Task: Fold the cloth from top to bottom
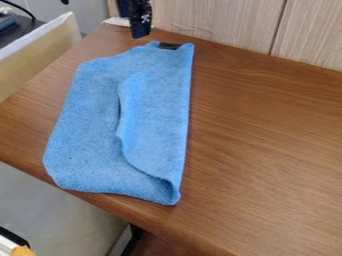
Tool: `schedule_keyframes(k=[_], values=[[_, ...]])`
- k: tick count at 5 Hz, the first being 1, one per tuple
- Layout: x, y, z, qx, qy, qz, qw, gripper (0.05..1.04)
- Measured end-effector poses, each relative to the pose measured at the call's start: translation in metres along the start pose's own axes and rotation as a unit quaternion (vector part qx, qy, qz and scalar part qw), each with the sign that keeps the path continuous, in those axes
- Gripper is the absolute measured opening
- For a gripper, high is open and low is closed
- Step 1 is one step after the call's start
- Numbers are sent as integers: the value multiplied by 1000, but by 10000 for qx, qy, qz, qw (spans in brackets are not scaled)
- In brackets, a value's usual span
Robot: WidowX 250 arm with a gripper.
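pincer (139, 24): cut off, top edge | cloth (157, 120) underside: hidden

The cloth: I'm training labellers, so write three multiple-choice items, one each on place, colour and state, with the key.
1. Where on the cloth is the black patch?
A) Near end
B) Far end
C) Left edge

2. What colour is the cloth?
A) Red
B) Green
C) Blue

3. How does it lie?
A) Partly folded over
B) Rolled up
C) In one flat layer

1 B: the patch shows at the end toward the wooden panel.
2 C: it is blue against the brown table.
3 A: a flap from the right lies over it, its edge near the middle.
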State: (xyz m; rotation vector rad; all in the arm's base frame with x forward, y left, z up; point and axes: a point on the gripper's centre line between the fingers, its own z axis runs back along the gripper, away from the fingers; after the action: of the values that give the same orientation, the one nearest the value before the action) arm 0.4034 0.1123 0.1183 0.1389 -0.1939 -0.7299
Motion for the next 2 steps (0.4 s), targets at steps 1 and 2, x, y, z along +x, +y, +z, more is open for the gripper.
schedule_keyframes(k=[1, 2], values=[[13, 7, -10, -205, -137, -565, 9981, 1001], [23, 15, -27, -374, -182, -1120, 9928, 1001]])
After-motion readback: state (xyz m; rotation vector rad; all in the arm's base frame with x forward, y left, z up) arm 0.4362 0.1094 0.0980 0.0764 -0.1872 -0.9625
